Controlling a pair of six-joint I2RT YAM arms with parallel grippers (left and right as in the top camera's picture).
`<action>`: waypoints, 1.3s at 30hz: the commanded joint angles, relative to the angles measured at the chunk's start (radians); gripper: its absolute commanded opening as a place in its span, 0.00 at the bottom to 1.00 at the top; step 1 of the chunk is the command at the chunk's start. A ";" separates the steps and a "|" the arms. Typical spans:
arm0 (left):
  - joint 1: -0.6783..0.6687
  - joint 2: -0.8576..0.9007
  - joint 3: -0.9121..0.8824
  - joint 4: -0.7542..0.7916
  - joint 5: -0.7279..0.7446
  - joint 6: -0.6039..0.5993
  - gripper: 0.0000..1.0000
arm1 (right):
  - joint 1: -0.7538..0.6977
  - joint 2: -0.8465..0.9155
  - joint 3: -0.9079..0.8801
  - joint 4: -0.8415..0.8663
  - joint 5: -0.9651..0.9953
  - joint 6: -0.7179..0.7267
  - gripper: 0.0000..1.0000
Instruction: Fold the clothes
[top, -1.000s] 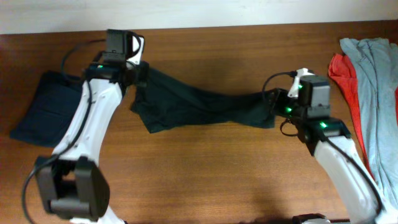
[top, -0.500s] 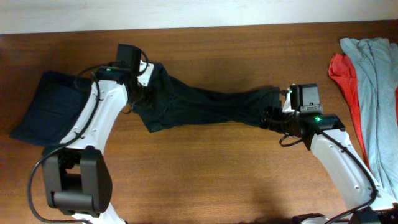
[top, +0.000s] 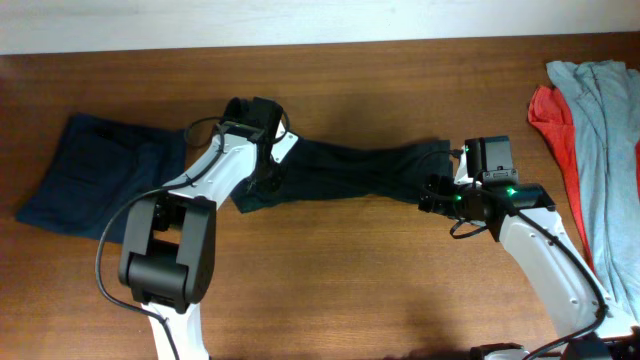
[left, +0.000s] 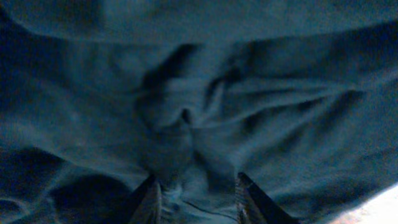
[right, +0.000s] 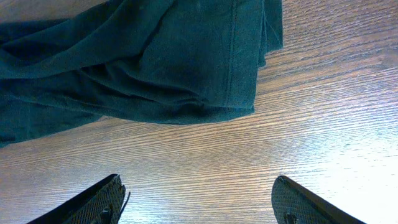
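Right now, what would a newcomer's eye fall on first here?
The black T-shirt, stretched in a twisted band across the middle of the table. The left tool is buried in its left end, while the right tool hangs open over bare wood just short of its right end. A folded navy garment lies far left.

Black T-shirt (left: 267, 106) blurry, left wrist view

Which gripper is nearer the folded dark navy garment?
Left. Left gripper is on the black T-shirt near the navy garment; right gripper is off the shirt's far end.
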 joint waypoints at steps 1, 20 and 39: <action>0.005 0.006 -0.003 0.019 -0.041 0.016 0.28 | 0.003 -0.008 0.016 -0.003 -0.005 0.005 0.80; 0.005 -0.020 0.105 -0.042 -0.286 -0.114 0.01 | 0.003 -0.001 0.015 -0.001 0.050 0.005 0.80; 0.005 -0.220 0.140 -0.108 -0.275 -0.119 0.01 | 0.005 0.384 0.013 0.237 -0.105 0.005 0.63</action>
